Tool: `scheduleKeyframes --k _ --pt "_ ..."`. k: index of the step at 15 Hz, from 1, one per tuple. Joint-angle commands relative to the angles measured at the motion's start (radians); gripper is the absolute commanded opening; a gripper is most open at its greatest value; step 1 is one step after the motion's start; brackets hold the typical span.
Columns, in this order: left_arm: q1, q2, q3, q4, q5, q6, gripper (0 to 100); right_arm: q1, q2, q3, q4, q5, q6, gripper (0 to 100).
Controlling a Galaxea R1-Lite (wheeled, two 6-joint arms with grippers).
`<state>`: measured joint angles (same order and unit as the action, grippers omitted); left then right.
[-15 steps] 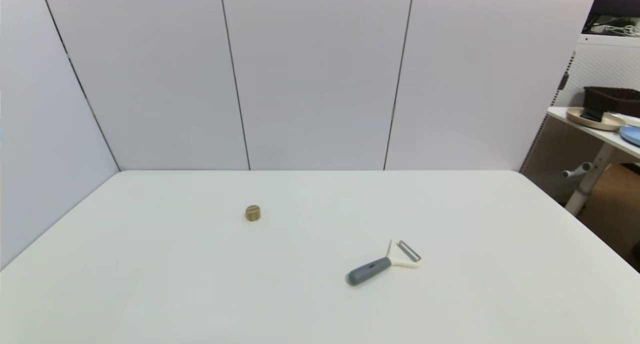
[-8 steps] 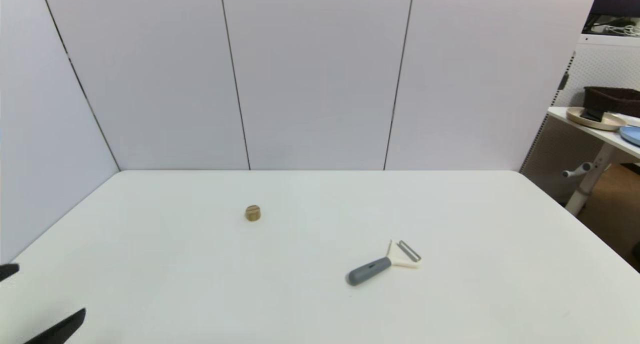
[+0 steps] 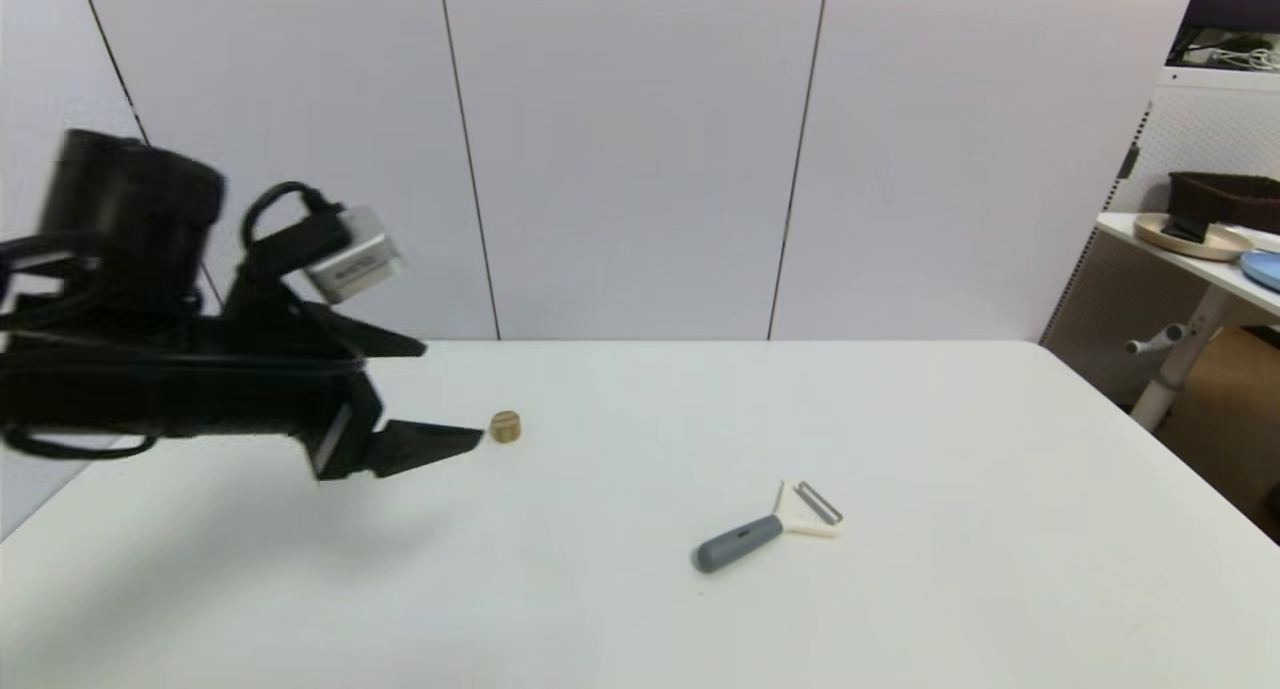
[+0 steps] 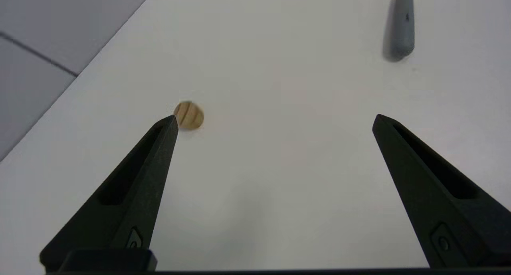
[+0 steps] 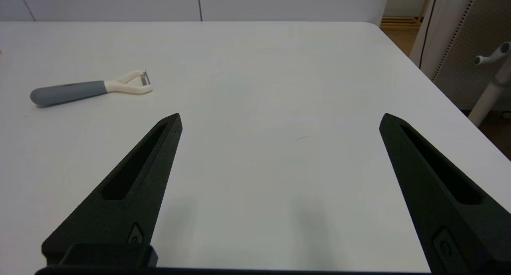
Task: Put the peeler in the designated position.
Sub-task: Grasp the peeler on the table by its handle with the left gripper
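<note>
The peeler (image 3: 768,528), with its rounded matte grey handle, cream forked head and thin metal blade, is lying flat on the smooth white table (image 3: 900,419), right of centre. The stubby tan wooden cylinder (image 3: 505,426) is sitting well apart to its left. The left gripper (image 3: 445,394) is hovering beside that cylinder, fingers spread wide, holding nothing. The right gripper (image 5: 279,119) is also gaping, empty, low over the table.
</note>
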<state>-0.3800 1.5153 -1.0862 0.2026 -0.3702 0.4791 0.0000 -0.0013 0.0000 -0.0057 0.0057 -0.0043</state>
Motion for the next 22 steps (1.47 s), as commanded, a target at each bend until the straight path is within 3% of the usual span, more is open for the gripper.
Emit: scheduleKeyframes --k 1,6,12,22 --pt "-0.183 0.293 -0.205 0.005 -0.01 0.006 100 0.0 0.0 0.0 0.0 0.0 0.0 100" --pt "-0.3 0.424 -0.285 0.003 -0.01 -0.01 100 0.0 0.0 0.0 0.0 0.0 0.0 100" --pt "-0.41 0.554 -0.368 -0.003 -0.01 -0.139 100 0.0 0.0 0.0 0.0 0.0 0.0 100" --pt "-0.43 0.695 -0.409 -0.118 0.042 -0.162 100 0.0 0.0 0.0 0.0 0.0 0.0 100"
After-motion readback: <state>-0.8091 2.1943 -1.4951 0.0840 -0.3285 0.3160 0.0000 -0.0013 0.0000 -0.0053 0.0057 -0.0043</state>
